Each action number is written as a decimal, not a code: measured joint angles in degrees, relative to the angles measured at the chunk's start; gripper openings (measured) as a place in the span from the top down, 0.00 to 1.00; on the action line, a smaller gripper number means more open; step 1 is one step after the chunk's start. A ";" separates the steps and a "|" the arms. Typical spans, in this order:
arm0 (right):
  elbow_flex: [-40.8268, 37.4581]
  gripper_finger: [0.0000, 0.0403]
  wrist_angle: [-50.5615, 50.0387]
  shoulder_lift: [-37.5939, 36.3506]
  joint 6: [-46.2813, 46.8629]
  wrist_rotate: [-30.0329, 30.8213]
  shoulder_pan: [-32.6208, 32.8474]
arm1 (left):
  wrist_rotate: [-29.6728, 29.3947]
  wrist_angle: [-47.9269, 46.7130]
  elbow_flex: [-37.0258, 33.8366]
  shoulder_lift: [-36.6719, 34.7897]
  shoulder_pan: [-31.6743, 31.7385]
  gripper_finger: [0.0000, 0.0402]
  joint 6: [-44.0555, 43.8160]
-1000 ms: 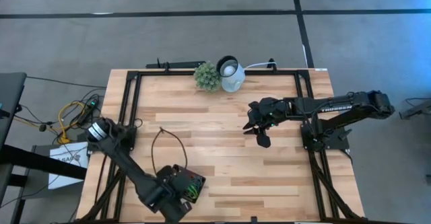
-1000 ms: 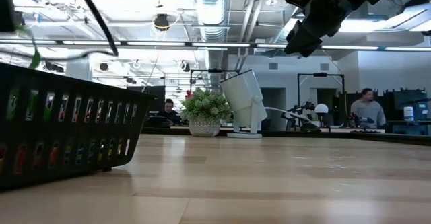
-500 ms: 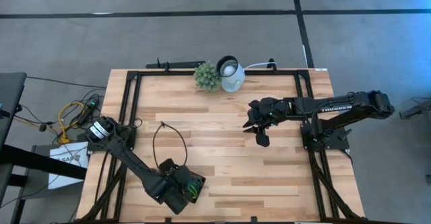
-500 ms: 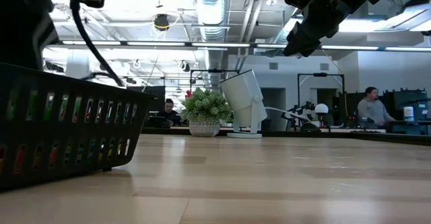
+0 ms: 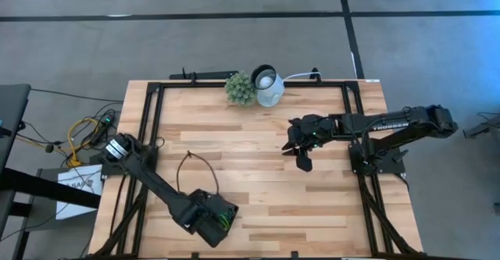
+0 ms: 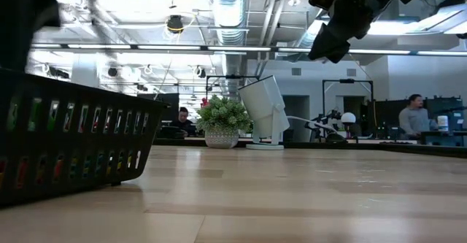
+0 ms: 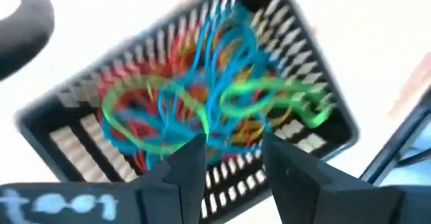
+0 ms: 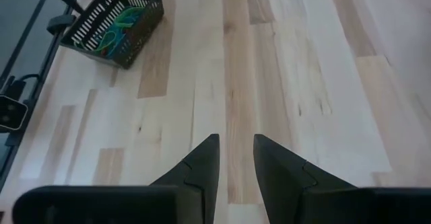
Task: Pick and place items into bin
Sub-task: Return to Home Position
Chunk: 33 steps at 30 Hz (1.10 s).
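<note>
The bin (image 7: 202,109) is a black slotted basket standing near the table's near-left corner (image 5: 224,215). It also shows in the low view (image 6: 73,144) and the right wrist view (image 8: 114,21). Inside lie several items (image 7: 202,103): blue, red, green and yellow rubber-band loops, tangled in a heap. My left gripper (image 7: 232,158) hangs over the bin, pointing down, open, with nothing between its fingers; whether a fingertip brushes a band I cannot tell. My right gripper (image 8: 236,153) waits open above bare table at the middle right (image 5: 301,157).
A green plant ball (image 5: 241,88) and a white round lamp (image 5: 268,87) stand at the far edge. A thin black cable loop (image 5: 195,170) arcs over the table beside the left arm. Black frame rails (image 5: 152,119) run along the table's sides. People show in the room behind (image 6: 416,115).
My left gripper has moved a little toward the table's right edge over the bin and sunk slightly, tipping as it went. The cable loop beside it has swung along with the arm.
</note>
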 joint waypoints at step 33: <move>7.80 0.79 -25.17 -37.04 -11.31 -8.78 -9.83 | -51.94 -31.87 -8.28 -54.57 1.12 0.66 19.42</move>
